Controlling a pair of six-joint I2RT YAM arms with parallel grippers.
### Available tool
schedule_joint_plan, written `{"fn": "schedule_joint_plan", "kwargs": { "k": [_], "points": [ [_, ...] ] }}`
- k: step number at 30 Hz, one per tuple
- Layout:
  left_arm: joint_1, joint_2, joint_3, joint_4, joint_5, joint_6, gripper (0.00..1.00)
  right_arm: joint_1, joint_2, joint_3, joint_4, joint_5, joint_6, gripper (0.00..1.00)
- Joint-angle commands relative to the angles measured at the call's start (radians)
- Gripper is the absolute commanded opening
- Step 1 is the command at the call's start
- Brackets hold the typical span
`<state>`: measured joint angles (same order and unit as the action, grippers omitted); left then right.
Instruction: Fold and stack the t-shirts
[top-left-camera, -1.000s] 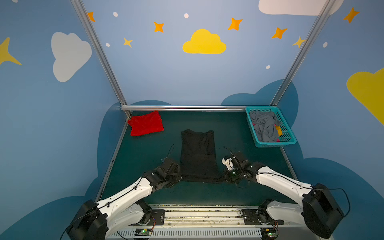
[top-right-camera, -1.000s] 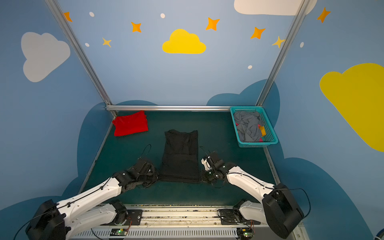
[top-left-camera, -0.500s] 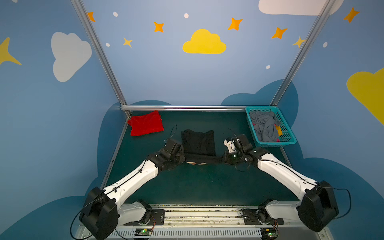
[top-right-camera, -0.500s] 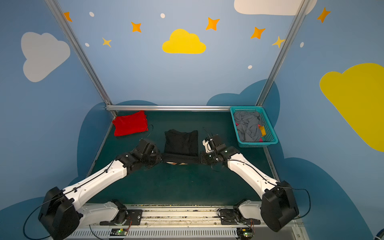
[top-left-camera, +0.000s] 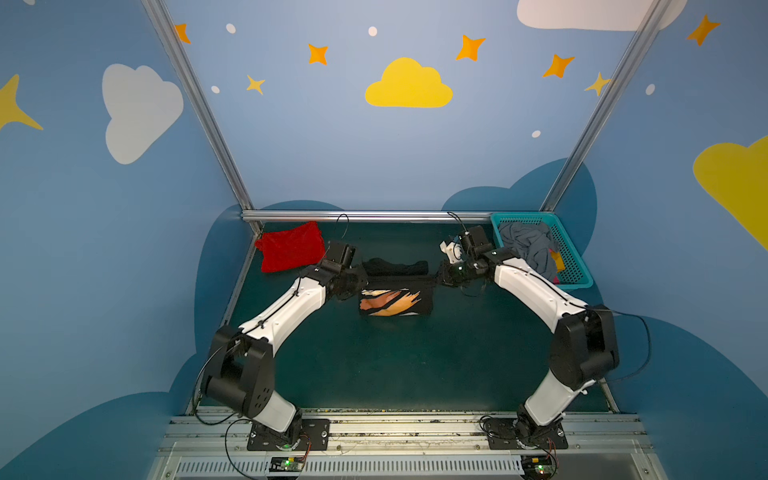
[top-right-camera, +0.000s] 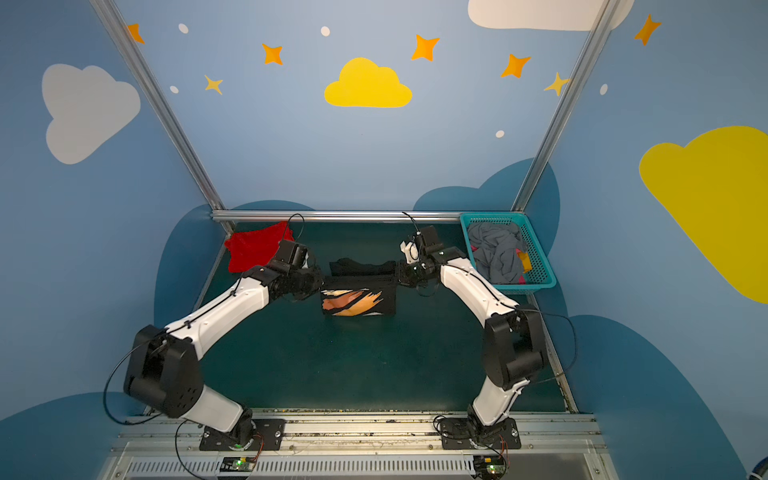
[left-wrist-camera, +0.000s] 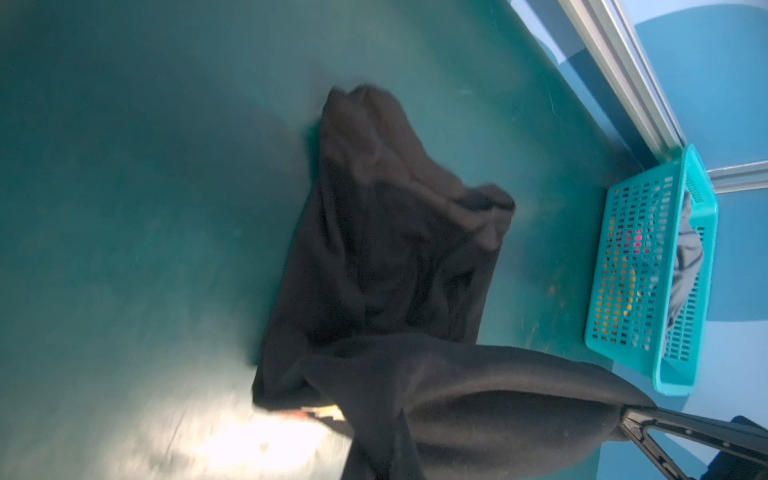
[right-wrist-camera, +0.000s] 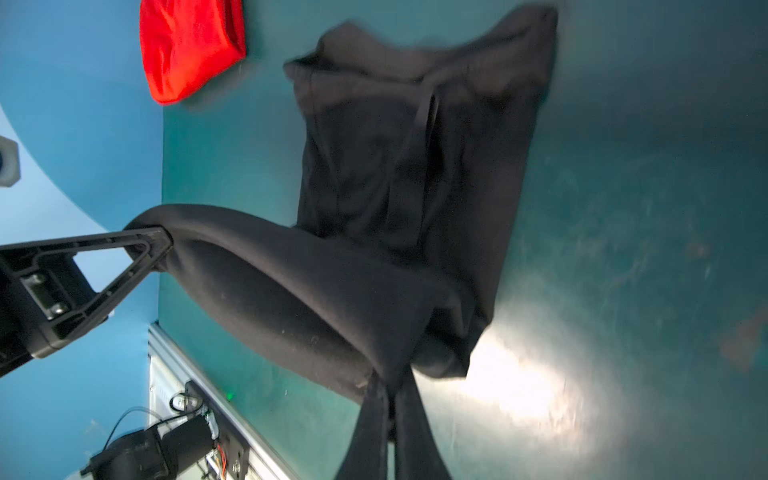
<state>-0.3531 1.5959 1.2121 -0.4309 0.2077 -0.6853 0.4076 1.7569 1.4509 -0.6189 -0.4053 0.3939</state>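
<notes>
- We see the black t-shirt (top-left-camera: 394, 302) (top-right-camera: 356, 302) near the middle of the green bench (top-left-camera: 395, 374), somewhat toward the rear.
- The left end effector (top-left-camera: 360, 283) (top-right-camera: 322, 283) is clenched on one corner of the shirt.
- The right end effector (top-left-camera: 439, 277) (top-right-camera: 400, 276) is clenched on the opposite corner.
- Between the two, the gripped edge runs as a straight, taut line raised off the bench.
- On the near side of that line we see a panel of the shirt printed with cream, tan and brown brush-strokes.
- On the far side, toward the rear rail (top-left-camera: 365, 216), plain black cloth lies bunched on the bench.
- Both wrist views are blurred. In each we can make out the black cloth (left-wrist-camera: 386, 249) (right-wrist-camera: 407, 166) draping in creases from the raised edge down to the bench.
- In the right wrist view, the cloth is pinched at the tip of a finger (right-wrist-camera: 160, 241) of the left end effector.
- The red t-shirt (top-left-camera: 291, 247) (top-right-camera: 253, 249) (right-wrist-camera: 187, 45) lies as a squarish bundle in the rear left corner of the bench, apart from the black one.
- The teal mesh basket (top-left-camera: 523, 216) (top-right-camera: 494, 216) (left-wrist-camera: 648, 266) stands in the rear right corner. It holds crumpled grey cloth (top-left-camera: 525, 245) with scraps of yellow and pink showing.
</notes>
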Motion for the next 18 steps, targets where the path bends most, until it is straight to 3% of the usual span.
{"fn": "schedule_joint_plan", "kwargs": {
  "k": [1,12,18],
  "points": [
    [0.03,0.084,0.084,-0.022,0.046,0.07,0.05,-0.026,0.077,0.092,-0.056,-0.022,-0.038,0.0],
    [0.106,0.354,0.315,-0.007,0.127,0.113,0.07,-0.084,0.387,0.409,-0.141,-0.089,-0.061,0.0],
    [0.13,0.483,0.421,0.03,0.193,0.115,0.13,-0.111,0.522,0.549,-0.174,-0.124,-0.058,0.0]
  ]
}}
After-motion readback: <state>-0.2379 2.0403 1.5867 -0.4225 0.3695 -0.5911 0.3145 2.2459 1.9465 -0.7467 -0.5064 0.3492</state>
